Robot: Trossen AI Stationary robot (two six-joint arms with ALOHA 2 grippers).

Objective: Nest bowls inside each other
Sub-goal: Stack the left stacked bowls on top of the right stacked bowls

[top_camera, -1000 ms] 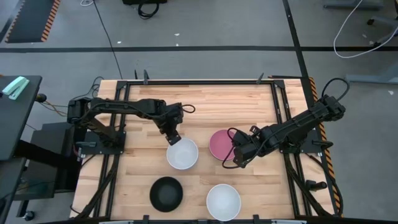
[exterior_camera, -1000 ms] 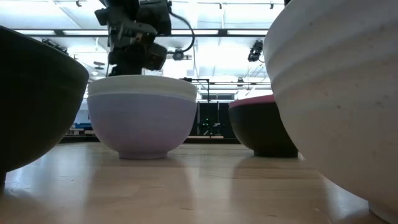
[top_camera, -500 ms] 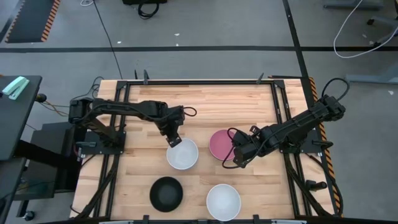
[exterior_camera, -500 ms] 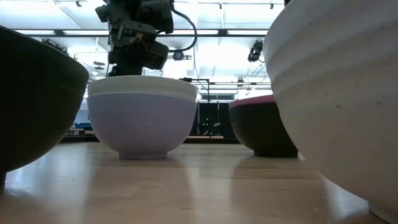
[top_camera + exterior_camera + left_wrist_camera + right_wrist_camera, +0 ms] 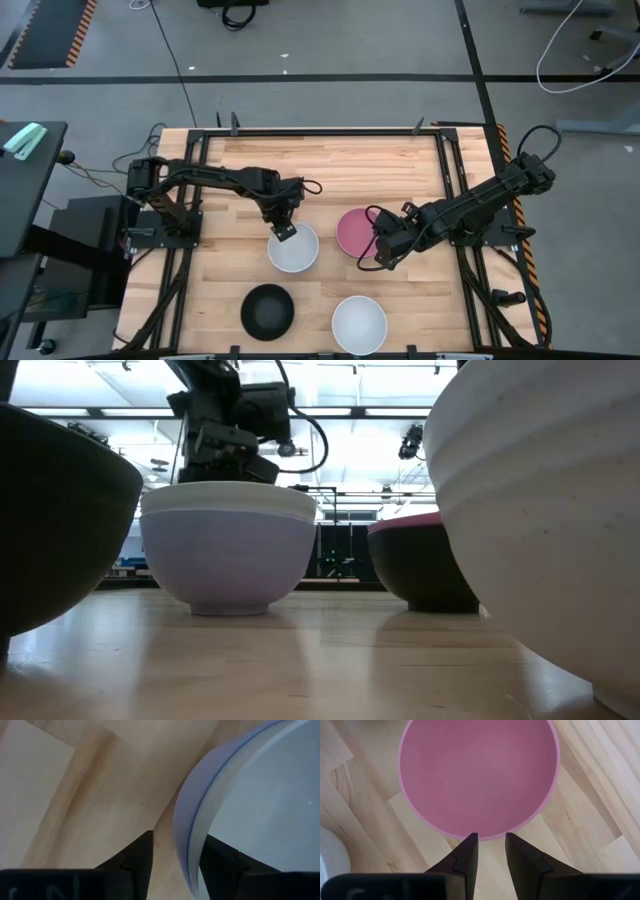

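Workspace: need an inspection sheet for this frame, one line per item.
Surface: wooden table, bare planks around the bowls.
Job's things: white bowl nested in lavender bowl; pink bowl nested in black one; black bowl and white bowl apart near the front edge.
Clutter: nothing seen.
Grippers: left end effector open, fingers straddling the lavender stack's rim; right end effector open beside the pink bowl's rim.
Cables: cable loops at each wrist; white cable on the floor.
Surroundings: grey floor; no person seen.
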